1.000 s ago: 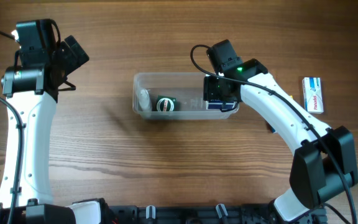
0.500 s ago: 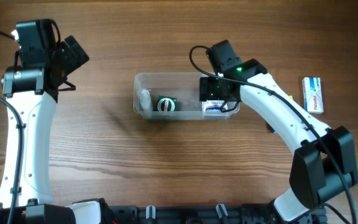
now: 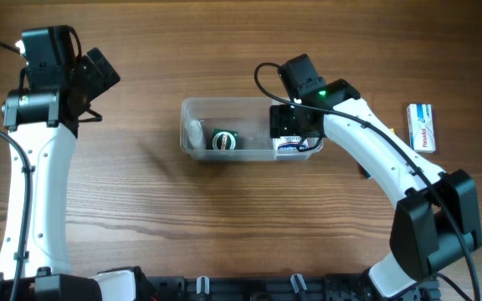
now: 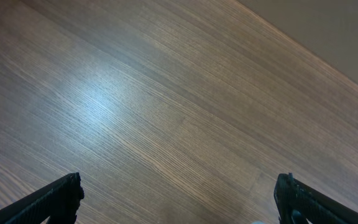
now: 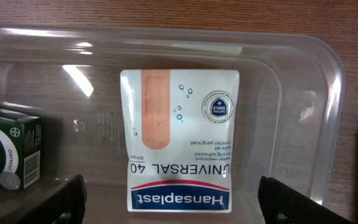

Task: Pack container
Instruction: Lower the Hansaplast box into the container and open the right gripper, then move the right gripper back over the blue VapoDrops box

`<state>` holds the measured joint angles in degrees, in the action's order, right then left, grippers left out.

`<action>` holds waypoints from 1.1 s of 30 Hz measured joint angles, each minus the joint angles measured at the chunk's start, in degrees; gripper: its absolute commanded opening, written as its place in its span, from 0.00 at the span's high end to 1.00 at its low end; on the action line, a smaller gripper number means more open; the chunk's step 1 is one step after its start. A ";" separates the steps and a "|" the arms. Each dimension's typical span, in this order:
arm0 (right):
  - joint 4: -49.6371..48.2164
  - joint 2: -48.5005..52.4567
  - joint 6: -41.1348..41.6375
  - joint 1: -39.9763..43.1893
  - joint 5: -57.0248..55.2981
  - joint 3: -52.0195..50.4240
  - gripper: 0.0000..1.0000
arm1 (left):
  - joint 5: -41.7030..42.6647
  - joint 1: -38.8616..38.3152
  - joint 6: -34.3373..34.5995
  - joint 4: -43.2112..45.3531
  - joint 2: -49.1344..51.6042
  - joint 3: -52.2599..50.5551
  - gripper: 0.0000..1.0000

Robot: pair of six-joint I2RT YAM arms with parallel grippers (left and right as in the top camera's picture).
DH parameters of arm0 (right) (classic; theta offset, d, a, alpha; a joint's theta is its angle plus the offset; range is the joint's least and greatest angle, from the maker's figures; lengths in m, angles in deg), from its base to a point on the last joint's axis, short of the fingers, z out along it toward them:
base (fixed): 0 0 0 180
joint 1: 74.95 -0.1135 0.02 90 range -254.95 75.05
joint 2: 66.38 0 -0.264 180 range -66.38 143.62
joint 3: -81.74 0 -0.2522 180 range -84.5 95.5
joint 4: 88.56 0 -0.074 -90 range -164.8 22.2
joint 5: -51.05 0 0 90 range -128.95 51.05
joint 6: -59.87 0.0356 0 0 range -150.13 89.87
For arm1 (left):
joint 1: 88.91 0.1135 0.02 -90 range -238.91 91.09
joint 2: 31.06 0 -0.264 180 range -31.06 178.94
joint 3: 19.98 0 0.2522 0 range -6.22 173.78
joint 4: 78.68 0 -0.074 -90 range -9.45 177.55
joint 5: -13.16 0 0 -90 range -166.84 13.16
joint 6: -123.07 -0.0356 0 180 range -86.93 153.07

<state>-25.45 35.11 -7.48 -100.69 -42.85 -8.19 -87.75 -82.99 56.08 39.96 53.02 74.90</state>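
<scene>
The container (image 3: 224, 106), a clear plastic tub with rounded corners, stands mid-table. Inside lie a pale object at its left end (image 3: 194, 132), a green Zam-Buk box (image 3: 223, 140) and a white Hansaplast plaster box (image 3: 289, 144) at its right end. In the right wrist view the Hansaplast box (image 5: 180, 140) lies flat on the container floor (image 5: 291, 106), with the green box (image 5: 10, 151) to its left. My right gripper (image 5: 173, 205) is open above the Hansaplast box, fingers apart on either side, not touching it. My left gripper (image 4: 179, 202) is open and empty over bare wood at the far left.
A white and blue medicine box (image 3: 422, 127) lies on the table at the far right. The right arm (image 3: 375, 159) reaches from the front right across to the container. The left arm (image 3: 36, 150) stands along the left edge.
The right gripper has opened and let go of the Hansaplast box, which now lies in the container's right end. The left arm has not moved.
</scene>
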 measured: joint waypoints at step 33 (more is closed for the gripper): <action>10.16 -19.80 -5.05 22.97 -9.14 -7.19 0.00 | 0.00 0.00 0.00 0.00 0.00 0.00 0.00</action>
<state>-15.29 15.31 -12.53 -77.71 -51.98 -15.38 -87.75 -82.99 56.08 39.96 53.02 74.90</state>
